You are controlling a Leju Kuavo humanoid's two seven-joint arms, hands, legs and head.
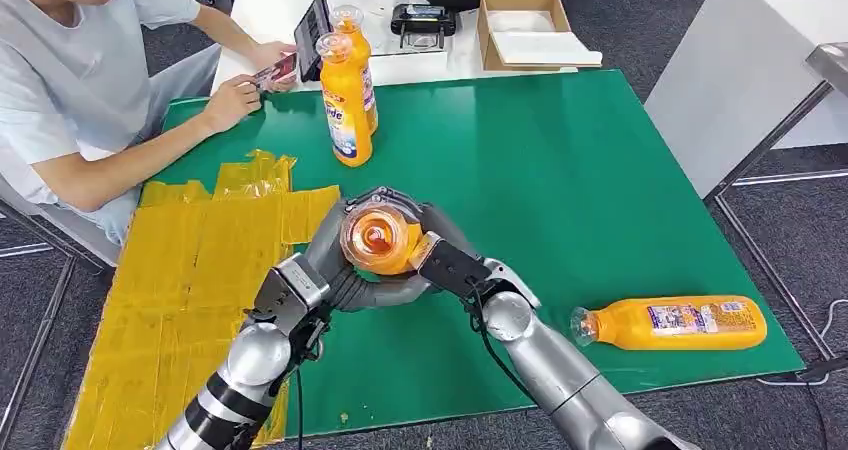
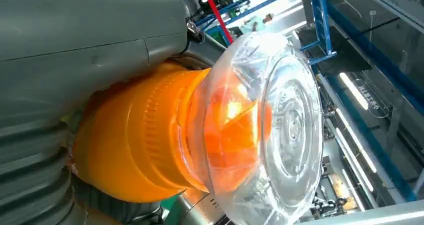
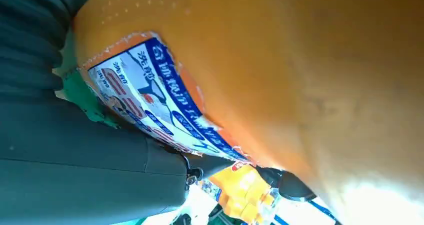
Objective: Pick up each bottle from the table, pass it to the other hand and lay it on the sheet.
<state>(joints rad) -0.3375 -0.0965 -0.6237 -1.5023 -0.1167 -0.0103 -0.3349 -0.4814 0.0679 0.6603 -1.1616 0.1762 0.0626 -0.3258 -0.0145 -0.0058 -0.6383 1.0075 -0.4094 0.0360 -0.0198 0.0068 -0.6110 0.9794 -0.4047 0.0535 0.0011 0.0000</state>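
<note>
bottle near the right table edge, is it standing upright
No, the bottle lies on its side on the green table, its cap pointing toward the robot's arm.

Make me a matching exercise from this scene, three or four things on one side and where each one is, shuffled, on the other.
Things:
1. held bottle
2. lying bottle
3. standing bottles
4. yellow sheet

Places:
A. on its side on the green mat, by the robot's right arm
B. covering the table's left part
C. between the left robot hand and the right robot hand, cap towards the head camera
D. upright at the mat's far edge, near the person

Pairs: 1-C, 2-A, 3-D, 4-B
</note>
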